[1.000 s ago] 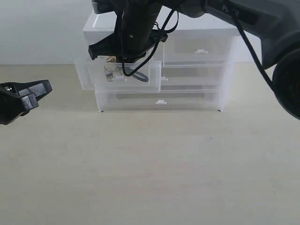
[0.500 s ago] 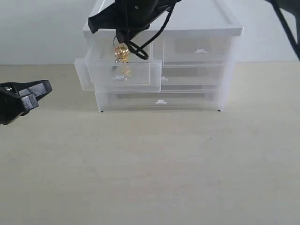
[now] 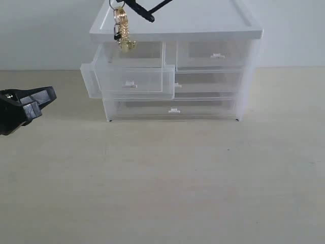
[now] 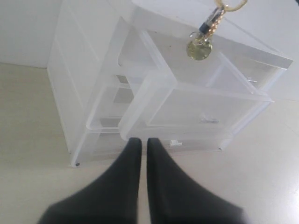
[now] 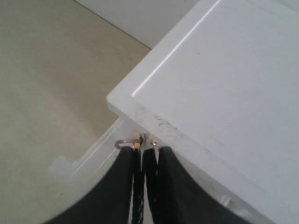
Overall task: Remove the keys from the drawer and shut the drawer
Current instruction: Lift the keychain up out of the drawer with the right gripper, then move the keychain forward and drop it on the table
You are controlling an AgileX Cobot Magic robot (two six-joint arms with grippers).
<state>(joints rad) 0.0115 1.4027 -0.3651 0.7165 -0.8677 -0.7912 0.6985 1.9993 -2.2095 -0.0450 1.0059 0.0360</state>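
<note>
- Change noted: a second ago the right gripper (image 5: 144,151) was down in the open drawer (image 3: 129,81). It has since risen almost out of the top of the exterior frame, and the keys (image 3: 121,28) have gone up with it.
- Keys, position: hanging free at the upper left of the exterior frame, level with the lid of the chest (image 3: 203,23), above the drawer and touching nothing.
- Right tool: jaws pinched on the metal ring (image 5: 138,186) of the keys, which shows just past the tips.
- Left tool: left gripper (image 3: 48,96) unmoved at the left edge of the frame, well above the table, jaws closed on nothing.
- Drawer: remains pulled out and now looks empty.
- Assessment: removal appears done. The keys are yet to be set down, and the drawer is yet to be pushed shut.
- Surface: plain beige table (image 3: 162,178), bare in front of the chest.
- Room: blank pale wall (image 3: 40,30) behind, nothing else in view.
</note>
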